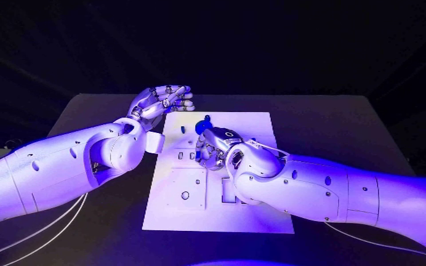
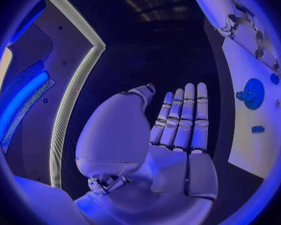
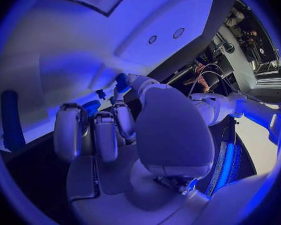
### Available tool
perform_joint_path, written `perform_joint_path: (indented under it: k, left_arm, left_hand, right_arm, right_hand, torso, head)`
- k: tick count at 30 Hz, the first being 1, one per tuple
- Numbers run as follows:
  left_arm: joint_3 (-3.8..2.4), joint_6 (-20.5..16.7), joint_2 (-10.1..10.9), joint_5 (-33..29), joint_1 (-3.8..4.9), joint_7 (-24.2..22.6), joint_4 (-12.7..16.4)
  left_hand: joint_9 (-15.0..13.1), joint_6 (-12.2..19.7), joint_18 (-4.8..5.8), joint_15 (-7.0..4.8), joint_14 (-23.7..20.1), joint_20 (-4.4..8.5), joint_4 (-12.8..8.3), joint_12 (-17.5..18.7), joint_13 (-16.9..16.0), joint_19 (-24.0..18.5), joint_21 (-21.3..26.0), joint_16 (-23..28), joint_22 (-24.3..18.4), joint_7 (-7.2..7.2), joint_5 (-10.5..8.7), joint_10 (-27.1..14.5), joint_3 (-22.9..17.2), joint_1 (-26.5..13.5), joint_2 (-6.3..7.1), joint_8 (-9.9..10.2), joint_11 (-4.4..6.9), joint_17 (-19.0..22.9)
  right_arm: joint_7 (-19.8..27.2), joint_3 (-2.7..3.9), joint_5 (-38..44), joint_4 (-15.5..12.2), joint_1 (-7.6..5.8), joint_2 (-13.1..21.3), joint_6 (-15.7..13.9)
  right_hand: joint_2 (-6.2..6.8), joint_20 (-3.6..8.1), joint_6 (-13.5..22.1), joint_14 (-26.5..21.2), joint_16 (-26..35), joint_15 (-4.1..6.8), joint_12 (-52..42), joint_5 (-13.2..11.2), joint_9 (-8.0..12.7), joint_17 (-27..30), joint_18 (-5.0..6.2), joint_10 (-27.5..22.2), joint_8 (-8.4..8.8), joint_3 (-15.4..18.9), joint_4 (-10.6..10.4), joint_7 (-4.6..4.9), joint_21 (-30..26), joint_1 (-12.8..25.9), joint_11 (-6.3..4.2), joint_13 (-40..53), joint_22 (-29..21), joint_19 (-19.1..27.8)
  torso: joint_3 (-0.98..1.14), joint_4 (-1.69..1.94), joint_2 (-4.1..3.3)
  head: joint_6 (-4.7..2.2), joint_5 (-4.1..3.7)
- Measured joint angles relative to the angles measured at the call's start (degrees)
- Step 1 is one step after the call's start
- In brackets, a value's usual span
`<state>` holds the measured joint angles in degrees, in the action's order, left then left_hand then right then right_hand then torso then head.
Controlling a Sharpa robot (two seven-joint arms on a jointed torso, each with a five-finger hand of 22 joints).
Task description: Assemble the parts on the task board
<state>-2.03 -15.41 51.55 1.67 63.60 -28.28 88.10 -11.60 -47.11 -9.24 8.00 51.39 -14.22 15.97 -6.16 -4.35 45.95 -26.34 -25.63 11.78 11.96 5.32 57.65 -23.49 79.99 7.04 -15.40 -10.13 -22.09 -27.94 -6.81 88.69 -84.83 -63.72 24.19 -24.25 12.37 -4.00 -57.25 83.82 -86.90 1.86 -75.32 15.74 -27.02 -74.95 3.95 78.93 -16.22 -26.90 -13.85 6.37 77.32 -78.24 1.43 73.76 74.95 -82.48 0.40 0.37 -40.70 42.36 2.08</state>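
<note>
Head view: my right hand [image 1: 211, 146] lay curled over the task board [image 1: 244, 217] — grasp undeterminable; blue part [image 1: 207, 119] just beyond its fingers. Left hand [image 1: 162, 101] released, off the board's far-left corner.

From my station, the flat white task board [image 1: 257, 207] reads as a smooth, matt plate, probably plastic, with no glare off its face. The black counter [image 1: 341, 124] under it looks dull and slightly grainy, taking the light softly. The round blue gear-shaped part [image 2: 253, 93] seems to be smooth moulded plastic with a faint sheen. I see the left hand [image 2: 178, 130] as silvery, satin-finished segments, metal or metallised plastic, I cannot tell which, with smooth palm plates. The right hand [image 1: 213, 146] shows the same silvery finish, its finger backs [image 3: 68, 132] smooth and lightly reflective. Both white arm shells [image 1: 301, 186] look like glossy hard plastic, catching broad highlights.
</note>
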Motion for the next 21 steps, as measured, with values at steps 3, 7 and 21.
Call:
perform_joint_path:
  k: [3, 7, 21]
  left_arm:
    - [0.00, 0.00, 0.00, 0.00, 0.00, 0.03, 0.01]
    - [0.00, 0.00, 0.00, 0.00, 0.01, 0.06, 0.01]
    - [0.00, 0.00, 0.02, 0.00, 0.01, 0.13, 0.01]
  left_hand:
    - [0.00, 0.00, 0.00, 0.00, 0.00, 0.00, 0.00, 0.00, 0.00, 0.00, 0.00, 0.00, 0.00, 0.00, 0.00, 0.00, 0.00, 0.00, 0.00, 0.00, 0.00, 0.00]
    - [0.00, 0.00, 0.00, 0.00, 0.00, 0.00, 0.00, 0.00, 0.00, 0.00, 0.00, 0.00, 0.00, 0.00, 0.00, 0.00, 0.00, 0.00, 0.00, 0.00, 0.00, 0.00]
    - [0.01, 0.00, 0.00, 0.00, 0.00, 0.00, 0.00, 0.00, 0.00, 0.00, 0.00, -0.01, 0.00, 0.00, 0.00, 0.00, 0.00, 0.00, 0.00, 0.00, 0.00, 0.00]
  right_arm:
    - [-0.11, -0.01, 0.25, 0.07, 0.01, -0.11, 0.03]
    - [-0.22, -0.04, 0.50, 0.15, 0.03, -0.20, 0.06]
    - [-0.22, -0.09, 0.74, 0.44, 0.04, -0.41, 0.32]
  right_hand:
    - [0.00, 0.00, 0.01, 0.00, 0.00, 0.00, 0.00, 0.00, -0.01, 0.00, 0.00, 0.00, 0.00, 0.00, 0.00, 0.00, 0.00, 0.00, 0.00, -0.17, 0.00, 0.00]
    - [0.37, 0.00, 0.02, 0.00, 0.00, 0.00, 0.00, -0.01, -0.03, 0.00, 0.00, 0.00, 0.00, 0.16, -0.16, 0.00, 0.00, 0.37, 0.00, -0.19, 0.00, 0.00]
    - [1.41, 0.00, 1.67, 0.00, 0.00, 0.00, 0.75, 0.02, 0.22, 0.01, 0.00, -0.63, -0.05, 0.81, -0.81, 0.59, -0.84, 2.48, 0.63, -1.01, -0.01, 0.00]
  torso:
    - [0.03, -0.02, 0.01]
    - [0.03, -0.03, 0.02]
    - [0.01, -0.03, 0.03]
  head:
    - [0.03, 0.00]
    - [0.06, -0.04]
    - [0.15, -0.12]
